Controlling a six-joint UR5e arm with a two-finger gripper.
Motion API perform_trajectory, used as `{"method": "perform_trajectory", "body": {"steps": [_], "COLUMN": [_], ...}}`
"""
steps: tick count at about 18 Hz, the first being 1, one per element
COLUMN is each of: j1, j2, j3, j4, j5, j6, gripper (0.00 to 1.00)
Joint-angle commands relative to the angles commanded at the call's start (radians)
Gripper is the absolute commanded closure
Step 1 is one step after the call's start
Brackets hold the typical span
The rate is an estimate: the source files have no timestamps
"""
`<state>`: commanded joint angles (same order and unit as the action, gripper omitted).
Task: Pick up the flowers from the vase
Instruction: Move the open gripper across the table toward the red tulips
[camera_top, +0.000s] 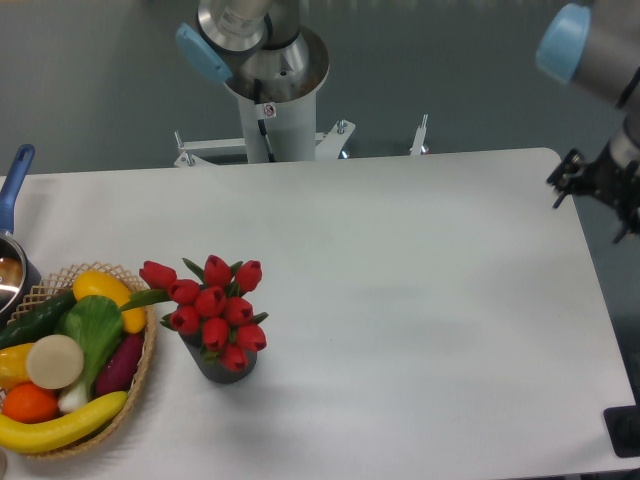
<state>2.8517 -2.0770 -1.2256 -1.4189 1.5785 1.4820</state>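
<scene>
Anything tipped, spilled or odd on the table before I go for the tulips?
Nothing stands out. The flowers sit in the vase, which stands upright on the table beside the wicker basket; its produce is all inside. The gripper is off at the right edge, its jaws unreadable.

white table (420, 300) (matte), grey floor (90, 80)
</scene>
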Motion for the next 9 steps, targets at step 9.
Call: {"method": "perform_trajectory", "body": {"steps": [9], "j1": [-0.008], "j2": [0.008], "j3": [-0.022], "j4": [0.023], "j5": [-0.02], "j6": [-0.005], "gripper": [0.0]}}
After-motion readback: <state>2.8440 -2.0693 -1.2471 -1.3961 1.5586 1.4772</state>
